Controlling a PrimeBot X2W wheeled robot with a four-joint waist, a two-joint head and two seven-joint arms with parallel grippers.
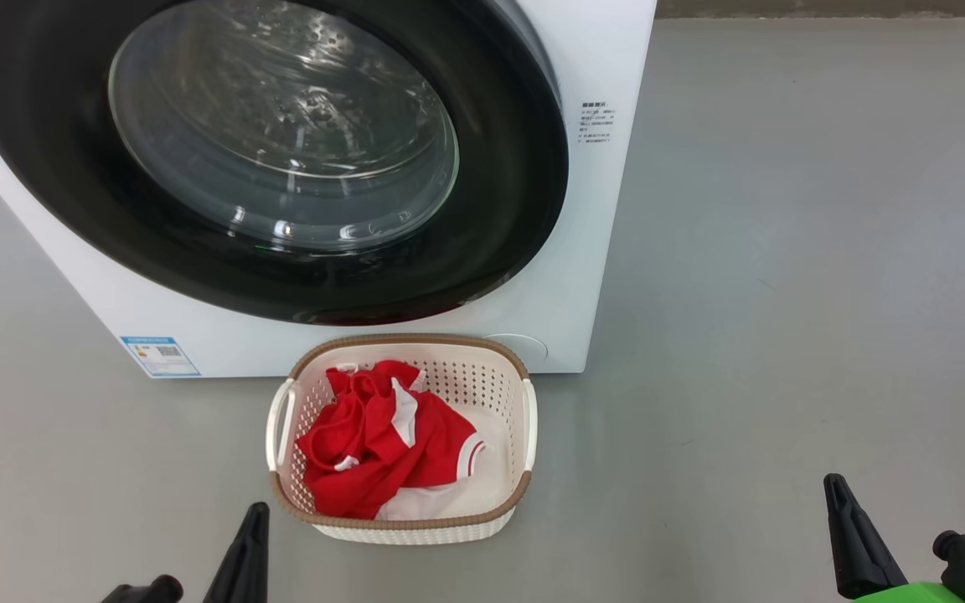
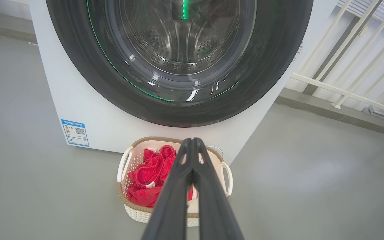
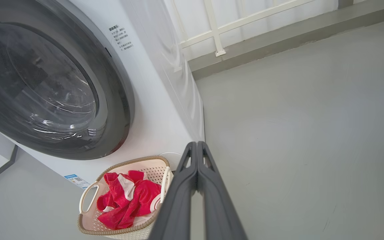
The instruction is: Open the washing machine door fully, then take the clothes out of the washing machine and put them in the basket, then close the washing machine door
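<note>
the bright red jersey-type garment with white trim [image 1: 365, 452] sits in the small cream perforated plastic basket with the brown woven rim [image 1: 466, 378], right in front of the big white front-loading washing machine [image 1: 608, 276], whose round black-rimmed glass door [image 1: 524, 167] looks shut. The left gripper [image 1: 255, 507] is pinched closed on nothing, just beside the basket's near left corner; the right gripper [image 1: 834, 479] same, well off to its right

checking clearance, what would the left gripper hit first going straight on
Probably the washing machine front just below the door, with the left gripper passing above the basket; depth is unclear.
</note>
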